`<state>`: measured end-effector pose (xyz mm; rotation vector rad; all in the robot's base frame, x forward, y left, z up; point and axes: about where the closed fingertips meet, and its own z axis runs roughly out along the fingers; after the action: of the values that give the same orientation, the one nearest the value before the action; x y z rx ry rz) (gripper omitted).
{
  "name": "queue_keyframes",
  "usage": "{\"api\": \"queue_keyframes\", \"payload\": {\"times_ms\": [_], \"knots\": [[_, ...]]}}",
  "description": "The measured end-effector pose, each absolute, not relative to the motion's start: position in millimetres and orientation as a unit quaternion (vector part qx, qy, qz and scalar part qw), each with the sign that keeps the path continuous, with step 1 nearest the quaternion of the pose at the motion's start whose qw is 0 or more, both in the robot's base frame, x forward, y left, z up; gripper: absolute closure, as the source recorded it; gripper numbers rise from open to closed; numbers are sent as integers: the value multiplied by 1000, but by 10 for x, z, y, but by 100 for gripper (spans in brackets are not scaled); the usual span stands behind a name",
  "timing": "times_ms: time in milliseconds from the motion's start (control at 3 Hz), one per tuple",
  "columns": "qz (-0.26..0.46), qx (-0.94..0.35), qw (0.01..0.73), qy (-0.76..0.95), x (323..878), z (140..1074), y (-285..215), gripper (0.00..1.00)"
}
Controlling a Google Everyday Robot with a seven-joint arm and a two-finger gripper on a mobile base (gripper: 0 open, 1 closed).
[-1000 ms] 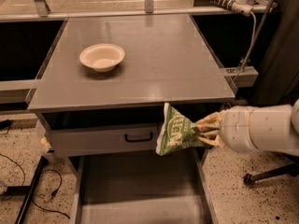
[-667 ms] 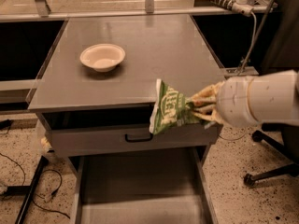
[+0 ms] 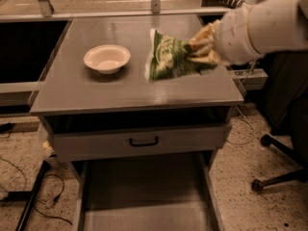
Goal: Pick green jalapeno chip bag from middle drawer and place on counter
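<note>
The green jalapeno chip bag point(image 3: 171, 57) hangs tilted just above the right half of the grey counter point(image 3: 120, 88), right of the white bowl. My gripper point(image 3: 202, 46) reaches in from the upper right and is shut on the bag's right end. The middle drawer point(image 3: 144, 196) stands pulled open at the bottom of the view, and its grey floor shows nothing in it.
A white bowl point(image 3: 107, 58) sits on the counter's left half. A shut drawer front with a black handle point(image 3: 143, 141) lies under the counter. An office chair base point(image 3: 279, 177) stands on the floor at the right. Cables point(image 3: 29, 191) lie at the lower left.
My gripper has lifted the bag from in front of the drawer front up and over the counter's right half.
</note>
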<state>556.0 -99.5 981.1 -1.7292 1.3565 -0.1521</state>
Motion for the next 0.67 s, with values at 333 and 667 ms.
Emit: {"api": "queue_keyframes", "payload": {"times_ms": [333, 667], "knots": [[-43, -688, 469, 552, 5982, 9901, -879, 100], [-17, -671, 486, 560, 6261, 9822, -857, 100]]}}
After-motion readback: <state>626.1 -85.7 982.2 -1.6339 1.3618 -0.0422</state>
